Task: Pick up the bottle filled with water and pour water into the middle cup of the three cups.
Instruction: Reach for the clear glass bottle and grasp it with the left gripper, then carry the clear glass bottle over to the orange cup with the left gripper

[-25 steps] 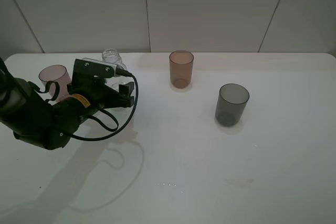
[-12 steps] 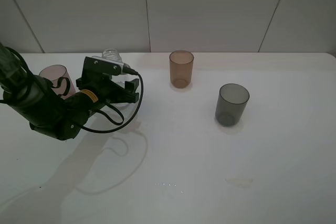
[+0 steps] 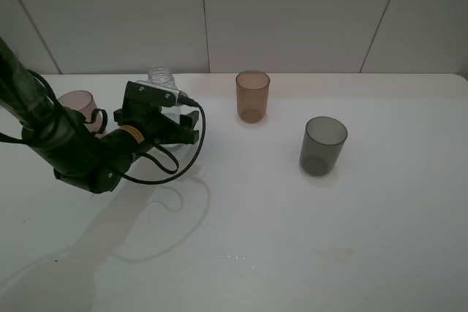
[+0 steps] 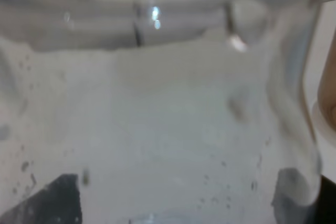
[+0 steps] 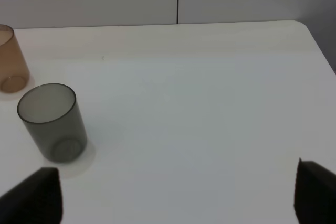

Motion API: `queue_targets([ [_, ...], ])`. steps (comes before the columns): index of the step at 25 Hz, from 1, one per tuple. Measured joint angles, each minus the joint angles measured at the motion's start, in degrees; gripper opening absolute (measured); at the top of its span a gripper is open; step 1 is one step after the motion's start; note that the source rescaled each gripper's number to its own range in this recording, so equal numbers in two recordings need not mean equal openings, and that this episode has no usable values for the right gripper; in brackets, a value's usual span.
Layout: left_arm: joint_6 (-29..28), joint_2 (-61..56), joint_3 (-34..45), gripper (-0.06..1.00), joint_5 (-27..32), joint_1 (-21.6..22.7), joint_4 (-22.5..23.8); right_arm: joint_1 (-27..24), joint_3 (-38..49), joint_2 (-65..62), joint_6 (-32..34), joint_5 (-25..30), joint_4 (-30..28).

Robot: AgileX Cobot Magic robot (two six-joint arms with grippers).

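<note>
Left gripper (image 3: 170,123) spread wide around the bottle (image 3: 161,78), amber middle cup (image 3: 252,96) well apart, right gripper (image 5: 178,192) likewise spread above the table (image 5: 199,103)

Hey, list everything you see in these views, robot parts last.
bottle: one, clear, back left of table, between open jaws
pinkish-brown cup: one, left of bottle
middle cup: one, amber, back centre
dark grey cup: one, right of centre, nearer
table: one, white
wall: white panels, behind table
left gripper: one, black, open around bottle
right gripper: one, black, open, empty, above table
</note>
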Motion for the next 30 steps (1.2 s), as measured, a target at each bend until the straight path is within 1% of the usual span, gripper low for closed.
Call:
queue_targets([
  [2, 0.00, 0.00, 0.00, 0.99, 0.00, 0.00, 0.00, 0.00, 0.00, 0.00, 0.00, 0.00, 0.00],
  [3, 0.00, 0.00, 0.00, 0.93, 0.00, 0.00, 0.00, 0.00, 0.00, 0.00, 0.00, 0.00, 0.00],
  [4, 0.00, 0.00, 0.00, 0.82, 0.00, 0.00, 0.00, 0.00, 0.00, 0.00, 0.00, 0.00, 0.00],
  [5, 0.00, 0.00, 0.00, 0.64, 0.00, 0.00, 0.00, 0.00, 0.00, 0.00, 0.00, 0.00, 0.00],
  [7, 0.09, 0.00, 0.00, 0.00, 0.00, 0.05, -0.04, 0.00, 0.00, 0.00, 0.00, 0.00, 0.00],
  [9, 0.09, 0.00, 0.00, 0.03, -0.06, 0.09, 0.17, 0.00, 0.00, 0.00, 0.00, 0.00, 0.00],
  [24, 1.11, 0.00, 0.00, 0.03, -0.06, 0.09, 0.73, 0.00, 0.00, 0.00, 0.00, 0.00, 0.00],
  [30, 0.27, -2.93, 0.05, 0.03, 1.53, 1.47, 1.18, 0.00, 0.00, 0.00, 0.00, 0.00, 0.00],
])
